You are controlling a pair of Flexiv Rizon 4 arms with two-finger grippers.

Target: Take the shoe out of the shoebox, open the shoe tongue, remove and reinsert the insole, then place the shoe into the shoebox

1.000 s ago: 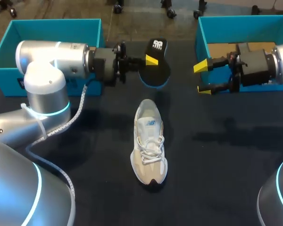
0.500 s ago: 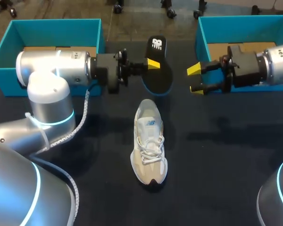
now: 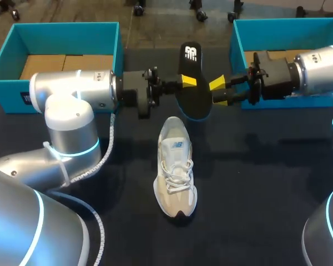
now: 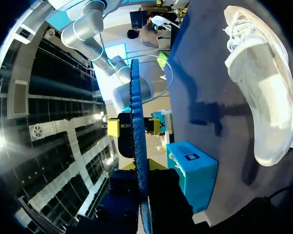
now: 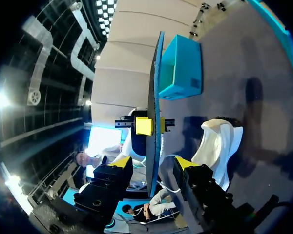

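- The insole [image 3: 193, 102] hung in the air above the table [image 3: 266, 183], between the two teal boxes and just beyond the heel of the shoe [image 3: 176, 166]. It lay nearly flat, with its dark face towards the head camera.
- The left gripper [image 3: 186, 83] pinched the insole from both sides. Only one yellow tip showed on the dark face in the head view (the other was hidden behind the insole).
- The right gripper [image 3: 221, 92] was half open at the insole's right edge.
- The right wrist view added that the insole [image 5: 155, 97] ran edge-on between the fingers of the right gripper [image 5: 151, 163], with a gap on each side.
- The left wrist view showed the insole's [image 4: 139, 146] blue, textured edge rising out of the left gripper [image 4: 142, 180], and the shoe [image 4: 259, 83] lying beside it.
- The shoe sat upright mid-table, toe towards the near edge, laces tied.
- A white printed mark sat at the insole's far end, and a small blue mark on the shoe's tongue.
- The left shoebox [image 3: 61, 25] and right shoebox [image 3: 283, 21] stood at the far corners, both with brown card inside.
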